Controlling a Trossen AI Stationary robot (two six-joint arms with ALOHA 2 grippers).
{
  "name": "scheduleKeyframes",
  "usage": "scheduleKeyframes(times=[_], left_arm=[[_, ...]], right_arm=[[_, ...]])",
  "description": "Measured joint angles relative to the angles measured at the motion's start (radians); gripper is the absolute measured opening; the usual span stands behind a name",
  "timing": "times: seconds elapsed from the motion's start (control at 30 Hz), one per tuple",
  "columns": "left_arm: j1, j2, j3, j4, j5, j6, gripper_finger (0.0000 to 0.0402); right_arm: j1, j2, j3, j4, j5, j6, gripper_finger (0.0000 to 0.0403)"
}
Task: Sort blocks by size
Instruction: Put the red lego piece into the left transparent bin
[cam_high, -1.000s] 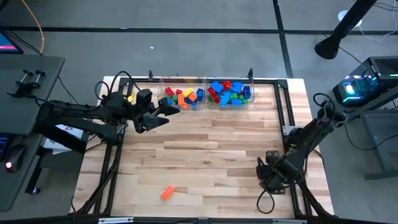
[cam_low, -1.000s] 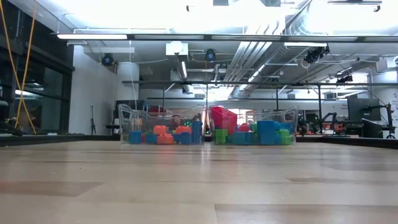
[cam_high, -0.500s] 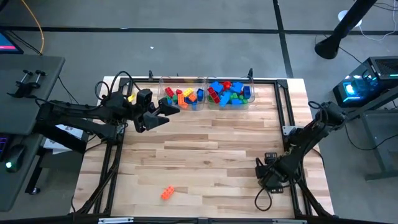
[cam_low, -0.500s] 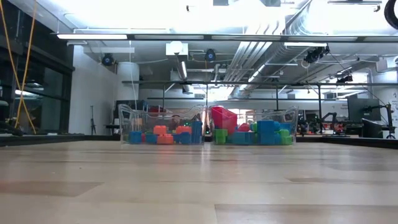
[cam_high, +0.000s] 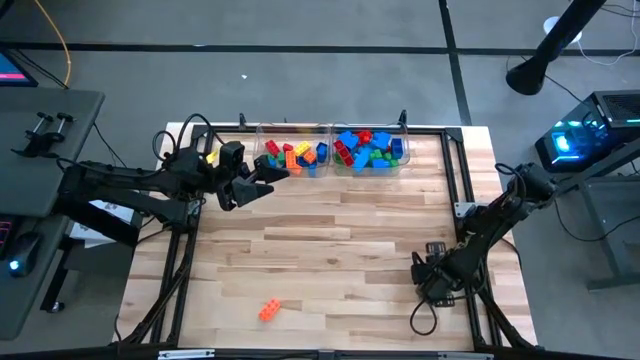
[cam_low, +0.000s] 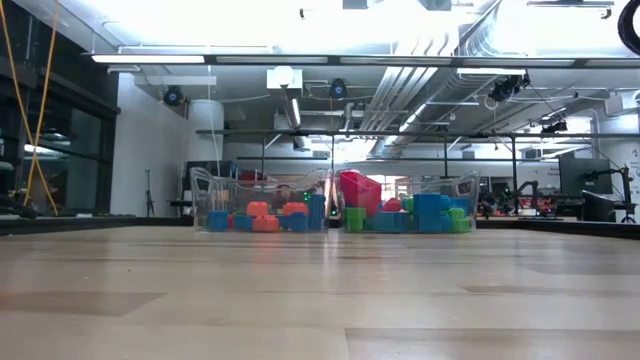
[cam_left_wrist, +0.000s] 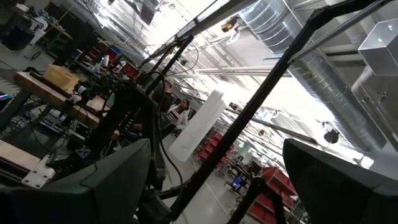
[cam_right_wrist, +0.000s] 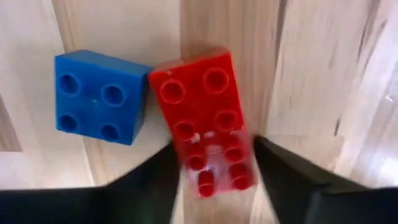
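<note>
Waiting wide open near the desk's far left corner is the left pincer (cam_high: 262, 180). Near the right edge, the right pincer (cam_right_wrist: 214, 186) is now closing in on a red block (cam_right_wrist: 205, 121), beside a blue block (cam_right_wrist: 99, 96), starting a pick-up.

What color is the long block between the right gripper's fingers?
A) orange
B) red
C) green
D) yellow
B: in the right wrist view the long red block lies on the wood between the fingers of the right gripper, with a blue block touching its side.
</note>
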Motion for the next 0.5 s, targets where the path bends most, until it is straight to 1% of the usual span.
scheduleKeyframes(times=[0.07, 0.13, 0.2, 0.3, 0.4, 0.5], left_arm=[[0.000, 0.000, 0.000, 0.000, 0.003, 0.000, 0.0351], [0.000, 0.000, 0.000, 0.000, 0.020, 0.001, 0.0351], [0.000, 0.000, 0.000, 0.000, 0.039, 0.014, 0.0351], [0.000, 0.000, 0.000, 0.002, 0.052, 0.034, 0.0351], [0.000, 0.000, 0.000, 0.010, 0.054, 0.035, 0.0351], [0.000, -0.001, 0.000, 0.011, 0.055, 0.030, 0.0351]], right_arm=[[-0.002, 0.004, 0.022, -0.033, 0.018, 0.000, 0.0137], [-0.022, 0.003, 0.056, -0.090, 0.045, -0.010, 0.0137], [-0.061, 0.002, 0.104, -0.139, 0.103, -0.052, 0.0137], [-0.157, 0.001, 0.187, -0.170, 0.250, -0.152, 0.0137], [-0.297, 0.001, 0.257, -0.054, 0.411, -0.288, 0.0137], [-0.470, 0.002, 0.286, 0.197, 0.501, -0.460, 0.0137]])
